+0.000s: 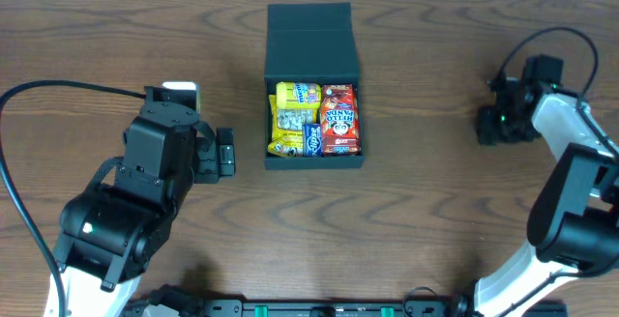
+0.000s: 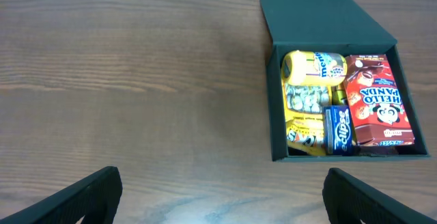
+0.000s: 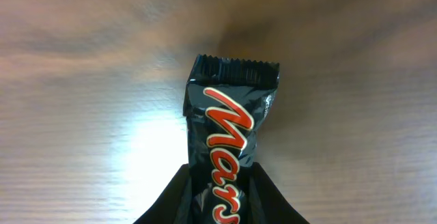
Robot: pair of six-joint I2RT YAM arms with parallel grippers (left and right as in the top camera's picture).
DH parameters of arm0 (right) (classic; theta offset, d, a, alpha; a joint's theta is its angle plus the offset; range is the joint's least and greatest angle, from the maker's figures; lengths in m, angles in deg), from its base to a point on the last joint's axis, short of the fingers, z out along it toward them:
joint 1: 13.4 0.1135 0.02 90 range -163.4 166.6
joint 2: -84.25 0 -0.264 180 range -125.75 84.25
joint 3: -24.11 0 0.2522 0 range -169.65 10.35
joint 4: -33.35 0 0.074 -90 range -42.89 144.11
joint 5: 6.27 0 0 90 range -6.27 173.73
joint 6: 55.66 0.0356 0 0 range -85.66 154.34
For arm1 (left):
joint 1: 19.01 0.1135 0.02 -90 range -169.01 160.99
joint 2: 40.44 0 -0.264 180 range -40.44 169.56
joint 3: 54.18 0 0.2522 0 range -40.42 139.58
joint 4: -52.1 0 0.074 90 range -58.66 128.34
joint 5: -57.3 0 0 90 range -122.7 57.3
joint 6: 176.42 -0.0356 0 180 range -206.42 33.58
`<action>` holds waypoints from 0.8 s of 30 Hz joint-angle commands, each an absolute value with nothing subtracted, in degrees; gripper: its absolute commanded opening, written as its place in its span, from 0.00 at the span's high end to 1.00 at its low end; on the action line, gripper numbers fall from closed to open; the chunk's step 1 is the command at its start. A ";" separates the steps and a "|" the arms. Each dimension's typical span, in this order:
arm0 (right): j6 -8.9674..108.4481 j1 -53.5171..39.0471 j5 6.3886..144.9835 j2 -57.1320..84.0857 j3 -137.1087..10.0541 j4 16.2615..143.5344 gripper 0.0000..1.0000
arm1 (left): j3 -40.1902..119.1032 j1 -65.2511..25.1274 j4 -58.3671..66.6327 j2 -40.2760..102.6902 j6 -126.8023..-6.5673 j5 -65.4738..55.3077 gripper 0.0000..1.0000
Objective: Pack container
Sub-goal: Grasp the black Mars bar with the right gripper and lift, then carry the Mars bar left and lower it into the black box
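Note:
The black container (image 1: 314,160) stands open at the table's middle, its flap lid (image 1: 311,37) laid back. Inside are a yellow snack bag (image 1: 295,114), a blue pack (image 1: 312,139) and a red Hello Panda carton (image 1: 339,119). It also shows in the left wrist view (image 2: 276,101), upper right. My left gripper (image 2: 222,197) is open and empty over bare wood, left of the container. My right gripper (image 3: 222,197) is shut on a black Mars bar (image 3: 229,128), far right of the container; in the overhead view the gripper (image 1: 495,124) hides the bar.
A white object (image 1: 182,89) lies behind the left arm. A black cable (image 1: 48,90) loops at the left and another (image 1: 551,37) at the right. The table's far edge runs along the top.

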State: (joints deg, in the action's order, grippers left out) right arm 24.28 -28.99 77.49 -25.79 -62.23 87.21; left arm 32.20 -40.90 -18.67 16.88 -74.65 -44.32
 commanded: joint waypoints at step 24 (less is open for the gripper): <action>56.54 16.60 72.42 -25.48 -87.47 100.30 0.87 | 33.34 -40.77 -18.87 16.88 -75.29 -45.15 0.05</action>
